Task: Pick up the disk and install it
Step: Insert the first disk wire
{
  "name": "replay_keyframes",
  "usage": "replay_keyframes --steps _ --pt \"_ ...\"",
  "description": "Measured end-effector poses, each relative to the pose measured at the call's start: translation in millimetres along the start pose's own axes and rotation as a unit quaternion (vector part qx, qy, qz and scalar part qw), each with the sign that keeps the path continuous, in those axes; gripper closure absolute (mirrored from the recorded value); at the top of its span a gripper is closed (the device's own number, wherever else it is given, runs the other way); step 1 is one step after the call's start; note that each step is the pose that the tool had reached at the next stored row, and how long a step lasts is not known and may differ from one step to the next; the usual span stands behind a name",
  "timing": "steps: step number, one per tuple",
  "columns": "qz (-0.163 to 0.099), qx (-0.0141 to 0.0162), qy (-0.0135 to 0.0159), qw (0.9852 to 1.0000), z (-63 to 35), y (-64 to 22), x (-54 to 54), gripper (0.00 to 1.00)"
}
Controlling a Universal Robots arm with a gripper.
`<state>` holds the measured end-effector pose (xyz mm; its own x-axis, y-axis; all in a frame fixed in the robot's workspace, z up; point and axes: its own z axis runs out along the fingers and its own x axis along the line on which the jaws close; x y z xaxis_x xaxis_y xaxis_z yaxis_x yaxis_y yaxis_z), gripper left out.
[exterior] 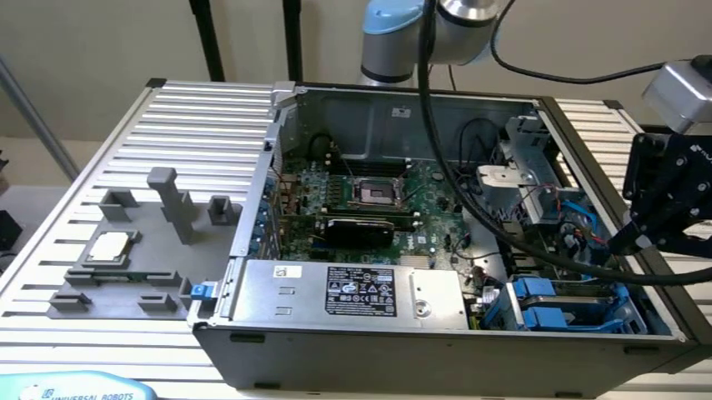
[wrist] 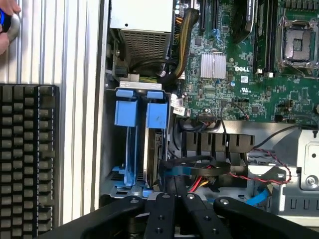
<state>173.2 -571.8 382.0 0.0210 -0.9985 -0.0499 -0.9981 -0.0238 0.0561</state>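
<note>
The disk (wrist: 155, 149) stands on edge in the drive bay of the open computer case (exterior: 445, 350). Its metal side shows below its blue carrier handle (wrist: 157, 115). A second blue carrier (wrist: 124, 113) sits beside it, farther from the motherboard. My gripper (wrist: 175, 196) hangs over the far end of the disk with its black fingers (wrist: 166, 206) pressed together and nothing visible between them. In the exterior view the gripper (exterior: 619, 243) hovers above the case's right side, to the right of the bay's blue carriers (exterior: 543, 292).
The green motherboard (exterior: 368, 200) and the grey power supply (exterior: 345, 292) fill the case. Blue and red cables (wrist: 199, 169) run close under the fingers. A grey fixture (exterior: 133, 250) with a square chip lies at the exterior view's left. A hand (wrist: 4, 25) and a black keyboard (wrist: 27, 159) lie outside the case.
</note>
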Motion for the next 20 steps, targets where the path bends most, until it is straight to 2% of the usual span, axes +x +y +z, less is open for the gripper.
replay_keyframes --steps 3,7,8,9,11,12,13,14,15,17,20 --pt "0.000 -0.0038 -0.0016 1.0000 -0.7 -4.7 4.9 0.89" --pt "0.000 -0.0056 -0.0073 1.0000 -0.6 -5.7 14.6 0.88" --pt "0.000 -0.0058 -0.0091 0.9999 -0.3 -5.8 17.3 0.82" --pt "0.000 -0.0059 -0.0111 0.9999 0.0 -5.8 19.7 0.82" --pt "-0.001 -0.0059 -0.0149 0.9999 1.1 -5.7 23.9 0.70" --pt "-0.001 -0.0058 -0.0168 0.9998 1.9 -5.7 25.9 0.70" --pt "-0.001 -0.0058 -0.0188 0.9998 3.0 -5.7 27.6 0.64" --pt "-0.002 -0.0058 -0.0202 0.9998 4.1 -5.8 29.1 0.64" --pt "-0.002 -0.0059 -0.0212 0.9998 5.4 -5.8 30.3 0.57" --pt "-0.006 -0.0060 -0.0230 0.9997 8.7 -6.0 31.8 0.57" --pt "-0.016 -0.0068 -0.0233 0.9996 13.9 -6.1 33.1 0.57"
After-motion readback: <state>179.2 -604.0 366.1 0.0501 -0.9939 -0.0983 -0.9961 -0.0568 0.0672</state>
